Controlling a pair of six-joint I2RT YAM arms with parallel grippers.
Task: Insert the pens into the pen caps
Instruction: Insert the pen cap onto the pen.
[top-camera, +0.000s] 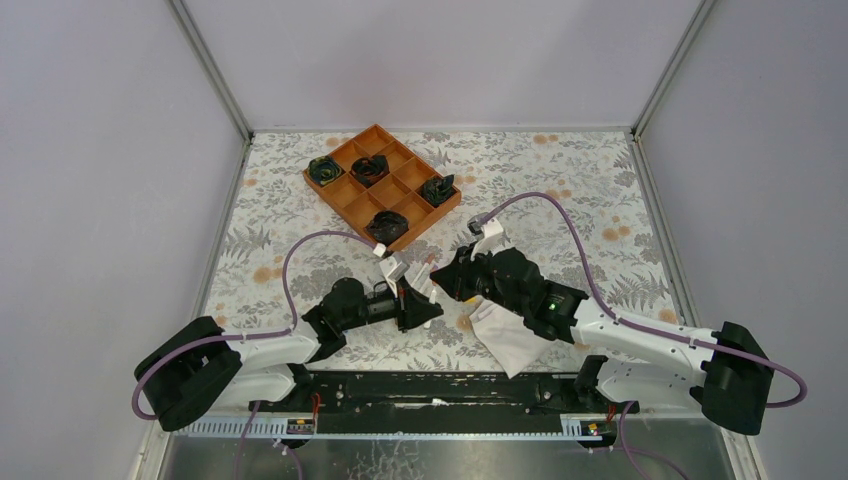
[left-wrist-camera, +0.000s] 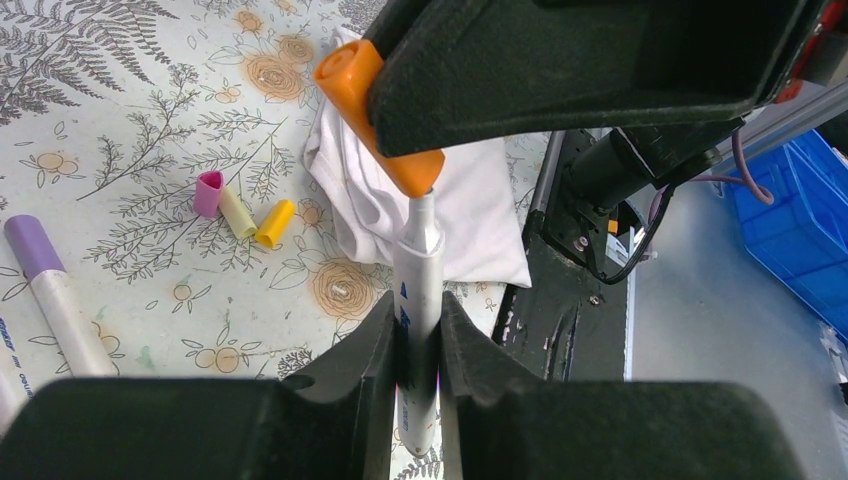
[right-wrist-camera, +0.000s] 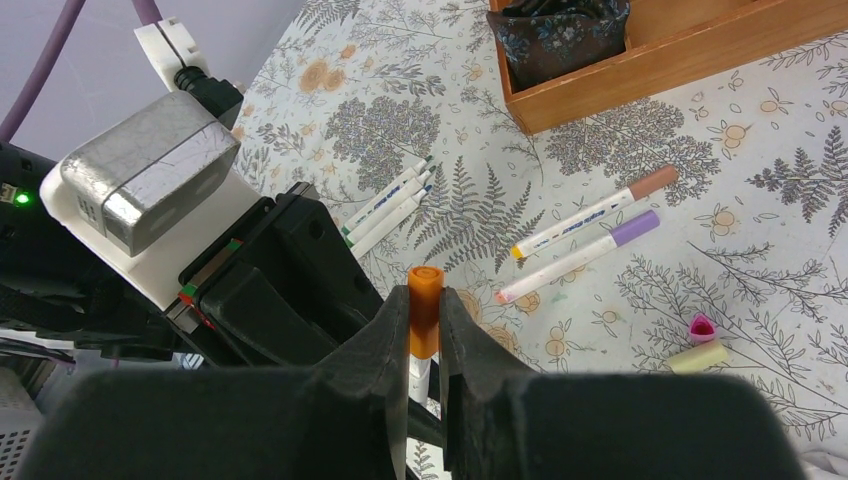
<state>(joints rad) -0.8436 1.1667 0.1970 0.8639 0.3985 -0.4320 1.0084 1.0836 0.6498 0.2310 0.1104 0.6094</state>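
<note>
Left gripper (left-wrist-camera: 418, 318) clamps thin white-barrelled pen (left-wrist-camera: 419, 255), right gripper (right-wrist-camera: 424, 312) short orange plastic cap (right-wrist-camera: 424, 285) just ahead; we fear tilt jamming tip.

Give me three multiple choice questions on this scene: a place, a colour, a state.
1. The white cloth lies: A in a corner; B on the left arm; C beneath the right arm.
2. The cap in the right gripper is: A orange; B purple; C blue.
3. The left gripper is: A wide open; B shut on a pen; C out of sight.
C, the top view shows it there; A, orange shows between the fingers; B, its fingers clamp the white barrel.
</note>
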